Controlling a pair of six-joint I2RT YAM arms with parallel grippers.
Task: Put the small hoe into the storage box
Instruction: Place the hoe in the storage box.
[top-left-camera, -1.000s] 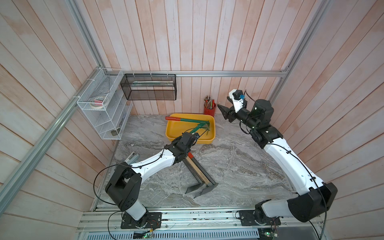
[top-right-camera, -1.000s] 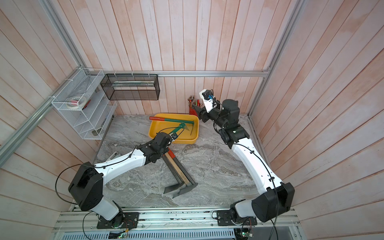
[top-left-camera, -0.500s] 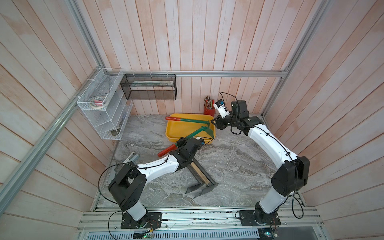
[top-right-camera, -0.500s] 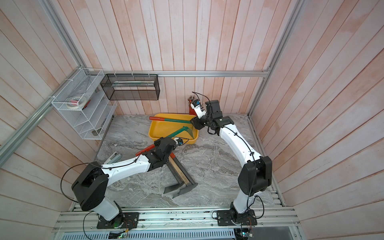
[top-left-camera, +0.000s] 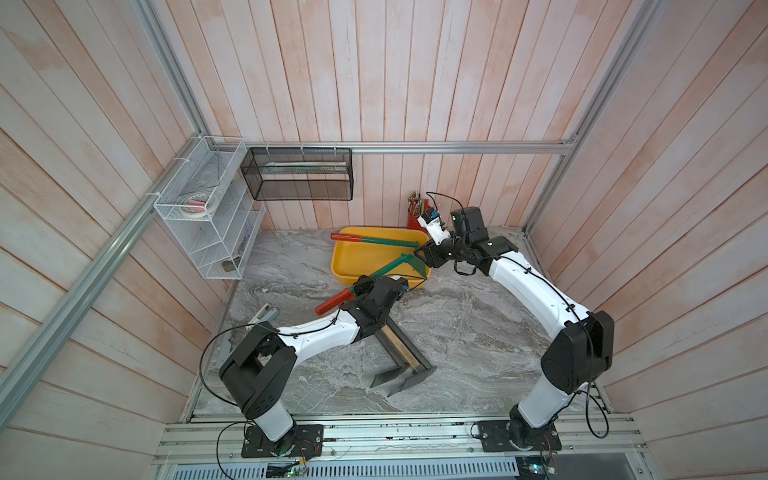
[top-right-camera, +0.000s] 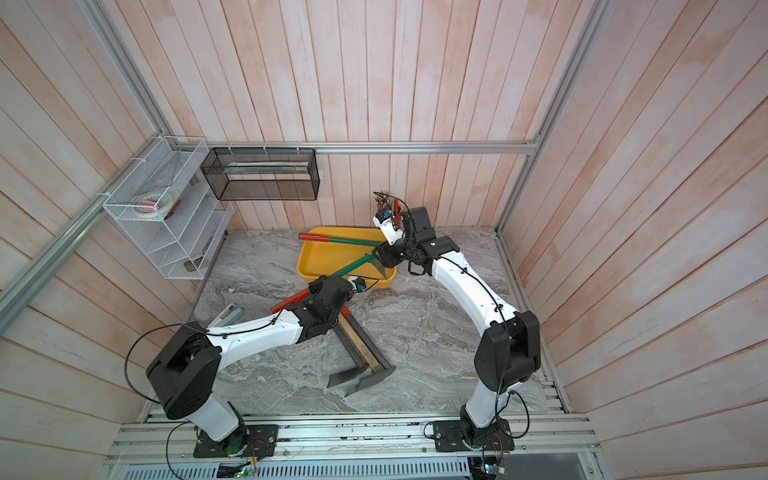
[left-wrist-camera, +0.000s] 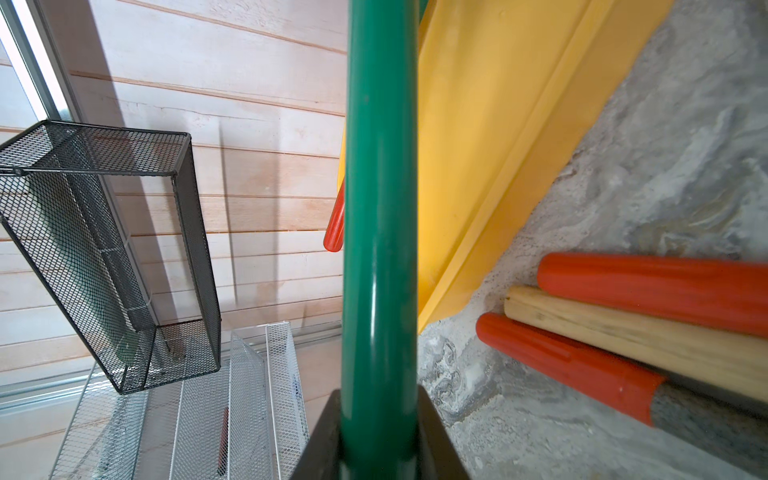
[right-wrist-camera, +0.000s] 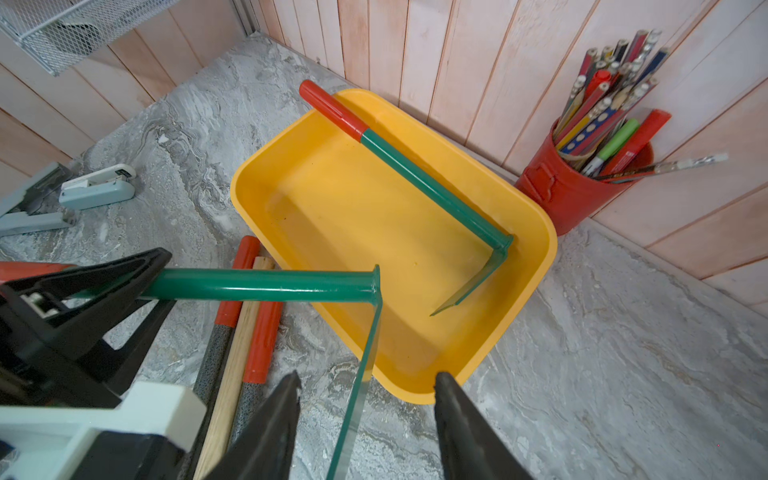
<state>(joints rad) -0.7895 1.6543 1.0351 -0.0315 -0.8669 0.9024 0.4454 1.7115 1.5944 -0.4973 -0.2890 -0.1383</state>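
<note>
A white wire rack (top-left-camera: 208, 224) is mounted on the left wall, and a black mesh basket (top-left-camera: 299, 174) is hung on the back wall beside it. A pale stapler (right-wrist-camera: 97, 189) is laid on the grey marbled surface (top-left-camera: 478, 332) below the rack.

Nearer the middle, the green shaft of the small hoe (top-left-camera: 388, 268) is clamped in the left claw (top-left-camera: 360, 286). In the left wrist view the shaft is seen pinched between the two jaws. The hoe's red grip is left sticking out behind the claw, over the surface. Its blade is held above the near right corner of the storage box (right-wrist-camera: 332, 208), and the hoe is not yet laid inside.

Three long-handled tools (right-wrist-camera: 241, 332) are laid side by side on the surface, just before the box. A second hoe (right-wrist-camera: 415, 170) is already lodged in the box, with its red grip propped over the far rim.

The right claw (right-wrist-camera: 368, 378) is held with its jaws parted on either side of the raised blade, and nothing is gripped by it. A red cup of pencils (right-wrist-camera: 569, 199) is stood against the back wall, just beside the box.
</note>
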